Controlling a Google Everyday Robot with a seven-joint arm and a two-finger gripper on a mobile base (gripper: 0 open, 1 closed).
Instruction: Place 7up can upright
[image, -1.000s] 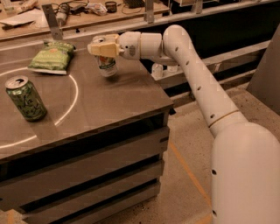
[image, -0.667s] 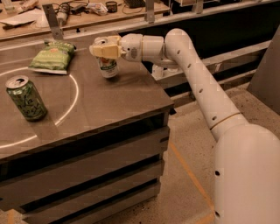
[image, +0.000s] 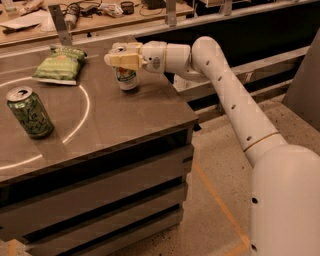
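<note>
7up can (image: 127, 79) upright on the table (image: 125, 125), back near the right edge, well apart from the green can (image: 30, 112) and chip bag (image: 59, 64). At its top is the gripper (image: 116, 60), reaching in from the right; whether it grips the can or has let go cannot be told.

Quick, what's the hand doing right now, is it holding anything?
Hand: at the top of the upright 7up can on the table; whether it grips the can or has let go cannot be told.
</note>
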